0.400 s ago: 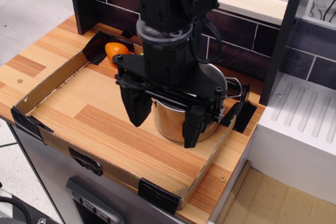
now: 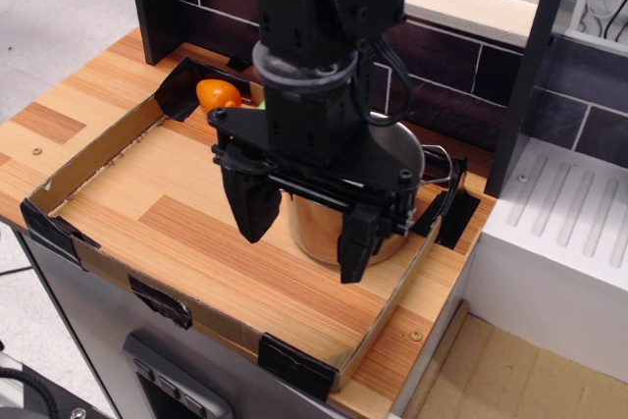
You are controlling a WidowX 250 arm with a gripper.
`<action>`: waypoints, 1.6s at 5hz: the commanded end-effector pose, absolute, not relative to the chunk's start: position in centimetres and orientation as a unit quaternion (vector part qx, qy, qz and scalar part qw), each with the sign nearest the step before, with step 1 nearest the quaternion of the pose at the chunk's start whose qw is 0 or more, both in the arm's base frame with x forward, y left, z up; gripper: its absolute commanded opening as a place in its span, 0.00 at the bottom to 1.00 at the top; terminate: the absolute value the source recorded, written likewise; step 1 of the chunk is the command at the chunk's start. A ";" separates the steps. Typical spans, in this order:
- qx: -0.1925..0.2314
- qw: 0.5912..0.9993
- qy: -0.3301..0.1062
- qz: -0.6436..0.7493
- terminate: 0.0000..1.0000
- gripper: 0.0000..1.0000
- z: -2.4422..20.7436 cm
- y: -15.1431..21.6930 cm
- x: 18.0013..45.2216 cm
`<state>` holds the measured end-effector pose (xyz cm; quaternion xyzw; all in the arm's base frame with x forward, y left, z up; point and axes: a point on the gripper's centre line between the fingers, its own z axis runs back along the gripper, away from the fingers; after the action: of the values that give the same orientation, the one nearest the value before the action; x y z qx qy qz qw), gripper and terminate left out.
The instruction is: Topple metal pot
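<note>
Hovering over the wooden bench (image 2: 147,233), my black two-fingered end effector (image 2: 302,228) has its fingers spread wide, holding nothing. The shiny stainless-steel cylindrical pot (image 2: 319,233) stands upright just behind and between them, toward the right rear corner of the cardboard-walled tray (image 2: 108,267). Its long axis is vertical, so I judge a sideways push near the rim would tip it.

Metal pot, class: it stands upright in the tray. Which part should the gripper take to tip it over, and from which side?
Probably the top rim of the metal pot, approached from above. The pot stands upright with smooth, wide walls, likely too broad for the open gripper to span, and its thin wire handle is small. One finger inside the rim could lever it toward the open tray floor on the left of the picture.
</note>
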<state>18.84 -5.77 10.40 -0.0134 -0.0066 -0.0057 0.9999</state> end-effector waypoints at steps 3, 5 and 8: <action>-0.033 0.968 -0.042 -0.244 0.00 1.00 13.4 -1.2 27.6; -0.017 0.967 -0.082 -0.241 0.00 1.00 11.2 -0.9 32.2; 0.005 0.958 -0.059 -0.280 0.00 1.00 7.2 -2.0 33.3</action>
<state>32.12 -1.98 5.39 -0.0012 -0.0310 -0.2767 0.9604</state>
